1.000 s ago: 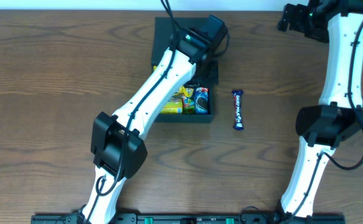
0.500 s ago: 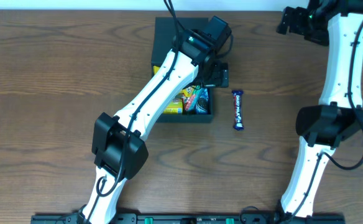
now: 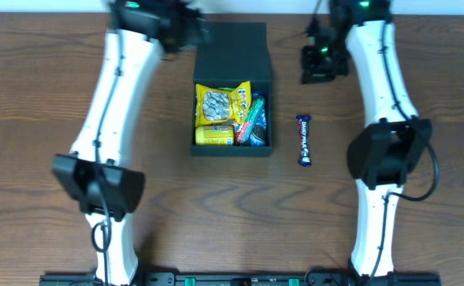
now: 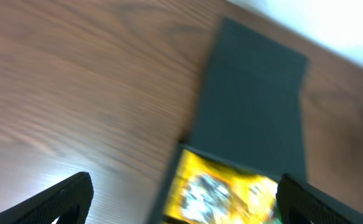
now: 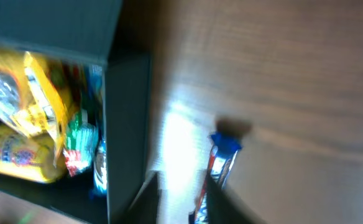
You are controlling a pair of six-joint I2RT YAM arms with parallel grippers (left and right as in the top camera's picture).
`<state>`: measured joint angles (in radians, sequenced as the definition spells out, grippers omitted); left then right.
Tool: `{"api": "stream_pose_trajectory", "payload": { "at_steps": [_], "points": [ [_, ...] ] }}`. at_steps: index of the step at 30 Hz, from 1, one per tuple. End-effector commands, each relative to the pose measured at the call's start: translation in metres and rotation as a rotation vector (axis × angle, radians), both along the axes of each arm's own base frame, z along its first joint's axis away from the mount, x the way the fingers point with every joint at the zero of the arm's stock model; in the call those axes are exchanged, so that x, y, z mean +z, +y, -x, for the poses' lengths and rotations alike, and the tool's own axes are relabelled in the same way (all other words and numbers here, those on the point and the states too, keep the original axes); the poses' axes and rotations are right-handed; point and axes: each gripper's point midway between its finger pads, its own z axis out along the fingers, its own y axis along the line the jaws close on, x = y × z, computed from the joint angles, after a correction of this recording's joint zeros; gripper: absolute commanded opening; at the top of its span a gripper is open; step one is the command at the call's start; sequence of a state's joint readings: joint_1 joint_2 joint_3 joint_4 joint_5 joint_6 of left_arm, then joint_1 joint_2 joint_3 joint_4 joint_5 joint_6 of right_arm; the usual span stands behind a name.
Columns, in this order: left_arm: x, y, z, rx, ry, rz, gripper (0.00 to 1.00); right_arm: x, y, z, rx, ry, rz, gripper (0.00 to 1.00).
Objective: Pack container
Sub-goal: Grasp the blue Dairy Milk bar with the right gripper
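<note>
The dark container (image 3: 233, 150) stands mid-table with its flap lid (image 3: 232, 46) lying open behind it. Inside lie a yellow snack packet (image 3: 220, 103) and other colourful packets. A blue chocolate bar (image 3: 303, 140) lies on the table to its right. My left gripper (image 3: 191, 32) hovers at the back left of the lid; in its wrist view the gripper (image 4: 184, 193) is open wide above the packet (image 4: 225, 193) and lid (image 4: 256, 106). My right gripper (image 3: 321, 63) hangs right of the lid. Its jaws (image 5: 184, 202) stand narrowly apart over bare table, empty, beside the bar (image 5: 222, 155) and container wall (image 5: 128, 124).
The wooden table (image 3: 49, 119) stretches to both sides of the container. Both arm bases stand at the front edge, at the left (image 3: 101, 187) and right (image 3: 387, 155). A white strip (image 4: 330, 18) runs along the table's back edge.
My left arm pulled out of the container to the back left and its jaws opened, leaving the yellow packet on top. My right arm swung in beside the lid, its jaws narrowing.
</note>
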<state>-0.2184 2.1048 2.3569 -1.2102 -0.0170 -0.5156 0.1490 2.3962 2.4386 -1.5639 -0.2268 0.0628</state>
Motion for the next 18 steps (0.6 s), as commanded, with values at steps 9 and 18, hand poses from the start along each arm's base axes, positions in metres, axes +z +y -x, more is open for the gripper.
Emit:
{"api": "stream_pose_trajectory", "payload": {
  "at_steps": [9,18],
  "points": [
    [0.013,0.096,-0.005,0.145,-0.016,0.032,0.95,-0.072,-0.008,0.059,-0.152,0.261,0.25,0.72],
    [0.016,0.097,-0.011,0.109,-0.043,0.012,0.95,-0.11,-0.004,0.073,-0.137,0.301,0.233,0.69]
  ]
}}
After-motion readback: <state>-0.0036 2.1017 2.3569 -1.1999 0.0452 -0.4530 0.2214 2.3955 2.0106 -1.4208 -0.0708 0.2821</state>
